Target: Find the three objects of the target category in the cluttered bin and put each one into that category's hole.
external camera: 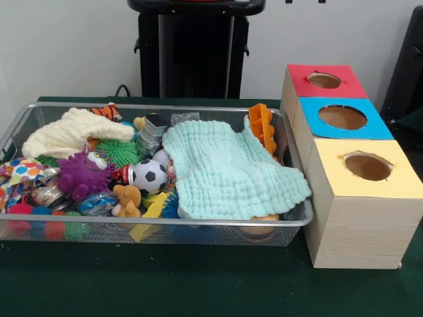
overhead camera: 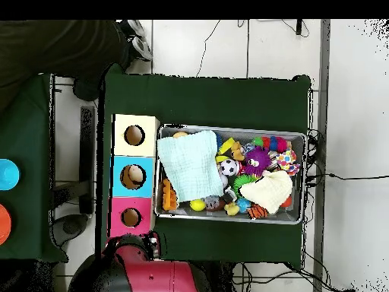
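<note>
The bin [external camera: 20, 129] sits on the green table [external camera: 198, 284], packed with toys. A pale green cloth [external camera: 231, 175] covers its right half, so whatever lies beneath is hidden; only an orange toy [external camera: 262, 125] pokes out at the far right. On the left a purple monster [external camera: 82, 175], a soccer ball [external camera: 149, 176], a small bear [external camera: 127, 200] and a cream cloth [external camera: 73, 132] show; the near toys blur behind the mesh. Just right of the bin stand three boxes, the blue-topped one in the middle, all with holes. Farthest, only the pedestal [external camera: 192, 49] shows. Overhead, the arm [overhead camera: 144, 274] is cut off beyond the boxes, well apart from the bin; I cannot tell whether its gripper is wide or narrow.
</note>
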Robot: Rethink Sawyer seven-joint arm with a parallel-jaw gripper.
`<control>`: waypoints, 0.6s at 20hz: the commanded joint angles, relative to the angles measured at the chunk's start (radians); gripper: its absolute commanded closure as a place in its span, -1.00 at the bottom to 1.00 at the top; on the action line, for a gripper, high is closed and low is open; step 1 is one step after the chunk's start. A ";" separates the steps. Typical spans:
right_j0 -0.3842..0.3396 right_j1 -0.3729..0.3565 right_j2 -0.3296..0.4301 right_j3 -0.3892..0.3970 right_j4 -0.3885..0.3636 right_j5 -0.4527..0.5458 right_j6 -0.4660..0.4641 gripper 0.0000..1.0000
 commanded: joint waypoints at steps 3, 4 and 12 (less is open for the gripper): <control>0.001 -0.021 -0.006 0.064 0.007 0.016 0.154 -1.00; 0.003 -0.021 -0.010 0.062 0.002 0.016 0.159 -1.00; -0.032 -0.008 -0.031 0.046 -0.017 -0.020 0.150 -1.00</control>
